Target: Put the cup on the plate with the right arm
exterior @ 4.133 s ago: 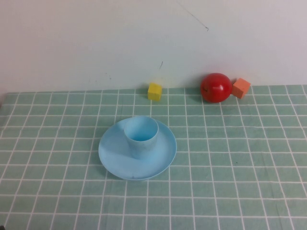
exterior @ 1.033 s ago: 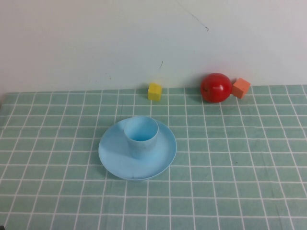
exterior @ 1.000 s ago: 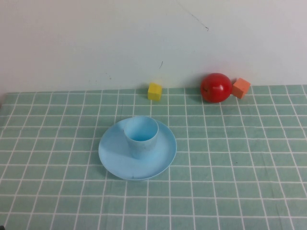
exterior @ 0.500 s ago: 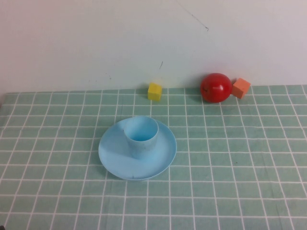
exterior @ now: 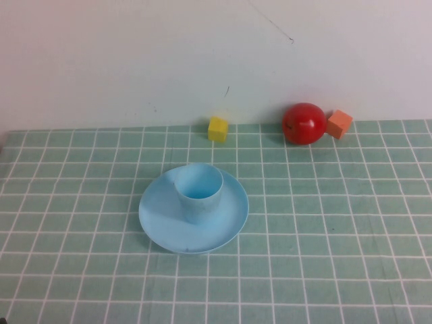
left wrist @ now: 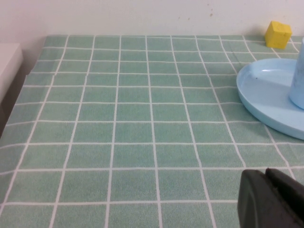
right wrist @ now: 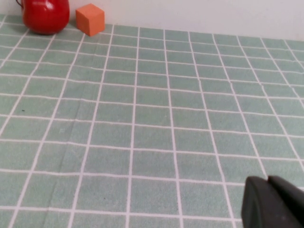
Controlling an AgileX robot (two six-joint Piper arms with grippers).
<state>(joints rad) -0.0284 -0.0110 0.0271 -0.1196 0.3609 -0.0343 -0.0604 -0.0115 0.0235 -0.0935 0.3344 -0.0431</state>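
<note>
The light blue cup [exterior: 199, 193] stands upright on the light blue plate [exterior: 162, 219] near the table's middle. In the left wrist view the plate's rim [left wrist: 259, 97] and a sliver of the cup [left wrist: 298, 80] show at the edge. Neither arm shows in the high view. My left gripper [left wrist: 266, 175] is shut and empty, well above the cloth, apart from the plate. My right gripper [right wrist: 267, 180] is shut and empty over bare cloth, far from the cup.
A yellow cube [exterior: 217, 128], a red apple [exterior: 303, 123] and an orange cube [exterior: 339, 123] sit along the back wall. The apple [right wrist: 45, 14] and orange cube [right wrist: 90, 19] also show in the right wrist view. A green checked cloth [exterior: 337, 236] covers the table.
</note>
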